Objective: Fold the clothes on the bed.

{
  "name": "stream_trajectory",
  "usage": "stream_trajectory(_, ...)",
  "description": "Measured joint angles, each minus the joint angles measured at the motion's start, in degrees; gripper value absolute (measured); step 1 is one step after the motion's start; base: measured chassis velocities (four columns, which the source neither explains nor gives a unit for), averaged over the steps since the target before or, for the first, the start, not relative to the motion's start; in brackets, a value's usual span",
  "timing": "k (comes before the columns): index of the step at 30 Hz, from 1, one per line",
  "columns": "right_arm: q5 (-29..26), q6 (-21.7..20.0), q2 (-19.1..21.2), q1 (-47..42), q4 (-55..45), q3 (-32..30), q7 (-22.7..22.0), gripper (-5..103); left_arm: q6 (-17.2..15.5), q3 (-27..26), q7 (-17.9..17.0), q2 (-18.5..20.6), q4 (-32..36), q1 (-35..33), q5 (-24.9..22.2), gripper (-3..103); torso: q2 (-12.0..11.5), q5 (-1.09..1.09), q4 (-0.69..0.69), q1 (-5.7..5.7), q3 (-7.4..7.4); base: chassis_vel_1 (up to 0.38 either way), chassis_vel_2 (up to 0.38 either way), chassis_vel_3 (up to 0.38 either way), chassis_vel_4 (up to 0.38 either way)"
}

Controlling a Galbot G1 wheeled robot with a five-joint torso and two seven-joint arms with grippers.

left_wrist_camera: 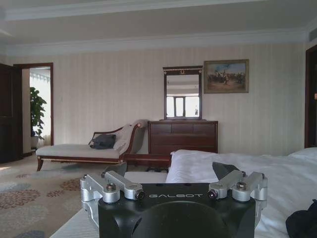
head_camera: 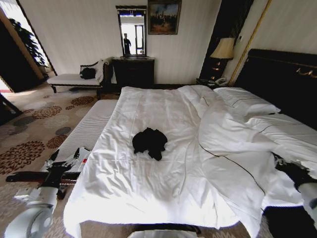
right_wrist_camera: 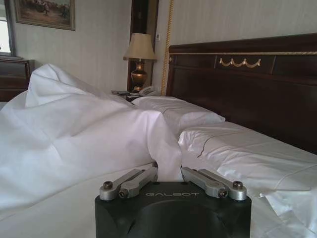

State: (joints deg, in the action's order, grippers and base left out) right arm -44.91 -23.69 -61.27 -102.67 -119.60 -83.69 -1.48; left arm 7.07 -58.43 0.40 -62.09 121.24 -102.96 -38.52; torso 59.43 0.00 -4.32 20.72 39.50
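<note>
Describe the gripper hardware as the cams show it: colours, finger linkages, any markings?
Left gripper: matte black housing with white "GALBOT" lettering, flanked by silver metal linkage bars with dark bolt heads; dark finger tips. Right gripper: same black body, same lettering, same silver bolted links. In the head view the left arm has a light grey rounded shell ending in black hardware; the right arm looks alike.

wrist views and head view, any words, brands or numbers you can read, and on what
"GALBOT": on the black housing of the left end effector.
"GALBOT": on the black housing of the right end effector, less sharp.
Crumpled black fabric T-shirt on the large white-sheeted bed: no lettering legible.
Framed painting: no readable text.
</note>
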Motion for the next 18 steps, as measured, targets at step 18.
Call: stream_trajectory(18, 8.38, 7.91, -0.82, -0.13, 23.59, -12.36, 3.46, 1, 0.74, -0.16, -0.01, -1.07, -0.60, -0.31, 0.39, 99, 0.00, 0.00, -0.02, 0.00, 0.00, 0.000, 0.000, 0.000, 0.000)
